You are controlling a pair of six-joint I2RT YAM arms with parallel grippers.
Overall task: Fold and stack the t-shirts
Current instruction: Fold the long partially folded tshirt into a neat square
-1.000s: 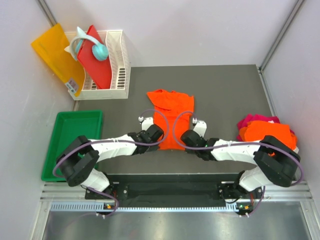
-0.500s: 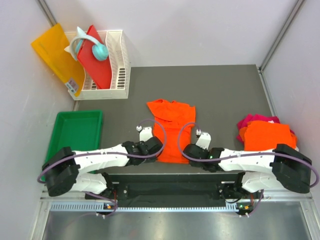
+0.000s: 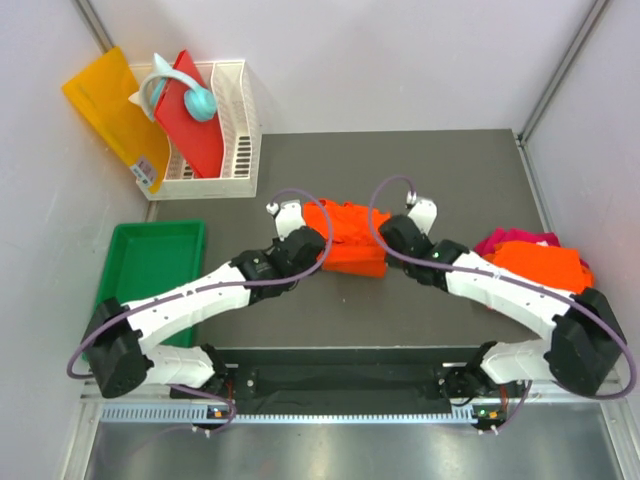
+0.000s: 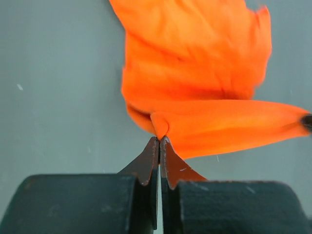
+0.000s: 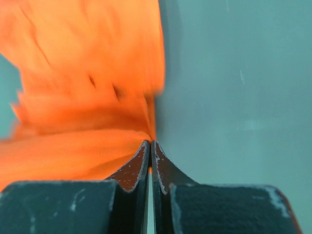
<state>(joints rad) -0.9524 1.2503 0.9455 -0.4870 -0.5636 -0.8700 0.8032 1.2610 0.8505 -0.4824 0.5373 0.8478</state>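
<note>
A bright orange t-shirt [image 3: 352, 240] lies on the dark table mat, doubled over into a short wide band. My left gripper [image 3: 314, 238] is at its left edge and my right gripper [image 3: 388, 238] at its right edge. In the left wrist view the left gripper [image 4: 160, 140] is shut on a pinched corner of the orange cloth [image 4: 195, 63]. The right gripper [image 5: 150, 143] is likewise shut on the cloth's edge [image 5: 87, 73]. More t-shirts sit piled at the table's right edge, an orange one [image 3: 538, 265] on top of a magenta-pink one [image 3: 508, 240].
A white rack [image 3: 238, 120] at the back left holds a red board [image 3: 192, 125] and a teal object [image 3: 190, 95]. A yellow-orange sheet [image 3: 110, 110] leans on the wall beside it. A green tray [image 3: 150, 265] lies left of the mat.
Both grippers have carried the shirt's near hem away from the arm bases and over toward its collar. The shirt, long and flat before, is now folded in half.
</note>
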